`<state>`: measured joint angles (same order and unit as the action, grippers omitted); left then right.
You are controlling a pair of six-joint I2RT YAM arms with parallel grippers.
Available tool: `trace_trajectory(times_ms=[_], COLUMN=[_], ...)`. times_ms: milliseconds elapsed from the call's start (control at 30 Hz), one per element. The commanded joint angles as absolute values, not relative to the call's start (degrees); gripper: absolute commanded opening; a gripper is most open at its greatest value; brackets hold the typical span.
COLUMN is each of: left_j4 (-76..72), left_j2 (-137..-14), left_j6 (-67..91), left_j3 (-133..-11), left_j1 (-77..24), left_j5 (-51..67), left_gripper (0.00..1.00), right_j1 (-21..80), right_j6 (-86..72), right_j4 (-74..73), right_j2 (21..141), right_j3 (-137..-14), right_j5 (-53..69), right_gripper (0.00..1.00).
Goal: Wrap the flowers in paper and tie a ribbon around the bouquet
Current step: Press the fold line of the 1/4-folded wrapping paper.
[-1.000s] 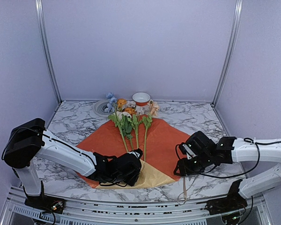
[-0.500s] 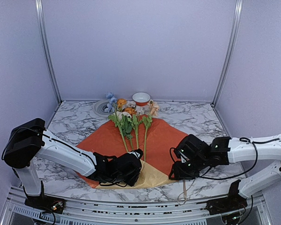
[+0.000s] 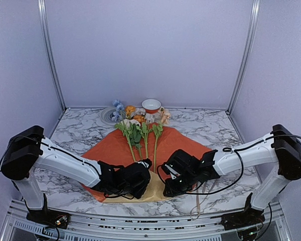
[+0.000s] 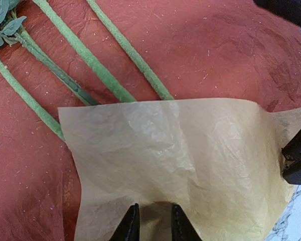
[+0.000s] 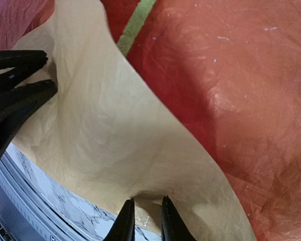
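The paper (image 3: 176, 143) lies orange face up on the marble table, its near corner folded back to show the tan-yellow face (image 4: 180, 150). The flowers (image 3: 140, 123) lie on it with heads toward the back; their green stalks (image 4: 105, 70) run under the fold. My left gripper (image 4: 153, 223) is shut on the fold's near edge. My right gripper (image 5: 144, 218) is shut on the fold's right edge, and the paper puckers between its fingers. Both grippers, left (image 3: 140, 178) and right (image 3: 171, 185), sit close together at the front. The ribbon (image 3: 197, 201) lies beside the right arm.
A white and orange bowl (image 3: 151, 105) and a grey coiled ring (image 3: 109, 114) stand at the back wall behind the flower heads. The table's near edge (image 3: 140, 208) runs just below both grippers. The left gripper's fingers (image 5: 20, 85) show at the left of the right wrist view.
My right arm has swung left from the paper's right corner to the folded tan flap, and its jaws have closed on it. The left gripper has kept its hold.
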<state>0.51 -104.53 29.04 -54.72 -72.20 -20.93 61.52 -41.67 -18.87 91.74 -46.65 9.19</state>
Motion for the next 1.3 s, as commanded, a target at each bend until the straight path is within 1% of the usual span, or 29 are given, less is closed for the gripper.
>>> trace_trajectory(times_ms=[0,167,333,433,533,633,767,900,1033,1067,1100,1167,1200,1233,1267], left_j4=[6.38,5.93,0.89,-0.64,3.14,2.44,1.78,-0.20,-1.84,-2.11,-2.42,-3.43,-3.70,-3.97,-4.26], left_j2=[-100.53,-97.46,-96.91,-100.32,-106.04,-109.35,-111.13,-111.82,-112.70,-112.83,-112.87,-112.70,-112.60,-112.45,-112.31], left_j6=[25.97,18.31,14.92,13.82,14.34,13.45,12.52,12.54,12.90,12.92,12.92,12.77,12.60,12.45,12.37], left_j3=[-58.79,-61.75,-60.08,-60.73,-65.01,-65.81,-65.46,-62.78,-61.05,-60.75,-60.43,-59.54,-59.17,-58.67,-58.44], left_j1=[-72.31,-76.79,-77.96,-77.77,-76.45,-76.04,-74.87,-74.17,-73.54,-73.34,-73.18,-73.00,-72.96,-72.87,-72.80], left_j5=[-23.02,-22.08,-16.57,-15.83,-14.85,-17.03,-17.66,-16.33,-14.24,-13.71,-13.11,-12.18,-11.79,-11.52,-11.26], left_gripper=[0.23,0.26,0.27,0.28,0.27,0.26,0.25,0.25,0.25,0.25,0.25,0.25,0.25,0.25,0.25], right_j1=[61.21,59.66,59.00,58.88,58.89,58.95,59.35,59.81,59.77,59.77,59.77,59.79,59.83,59.85,59.80], right_j6=[-42.05,-44.60,-45.59,-46.20,-47.13,-48.13,-49.89,-52.44,-54.31,-54.55,-54.77,-55.42,-55.59,-56.01,-56.44], right_j4=[-19.53,-18.58,-19.29,-20.15,-20.22,-20.13,-22.49,-27.04,-31.01,-32.45,-35.36,-41.23,-45.33,-49.78,-54.16], right_j2=[93.18,90.82,90.19,90.44,90.44,89.99,88.49,86.85,84.96,84.58,84.37,84.34,84.56,85.06,85.69], right_j3=[-45.48,-42.60,-42.50,-42.67,-42.45,-42.51,-43.81,-45.79,-47.38,-48.30,-49.50,-52.80,-54.91,-57.58,-60.02], right_j5=[10.40,10.16,8.79,7.84,7.62,7.04,4.17,-0.84,-4.89,-6.29,-8.80,-14.12,-17.39,-21.23,-24.98], right_gripper=[0.18,0.17,0.17,0.17,0.17,0.18,0.20,0.24,0.25,0.27,0.32,0.49,0.52,0.58,0.72])
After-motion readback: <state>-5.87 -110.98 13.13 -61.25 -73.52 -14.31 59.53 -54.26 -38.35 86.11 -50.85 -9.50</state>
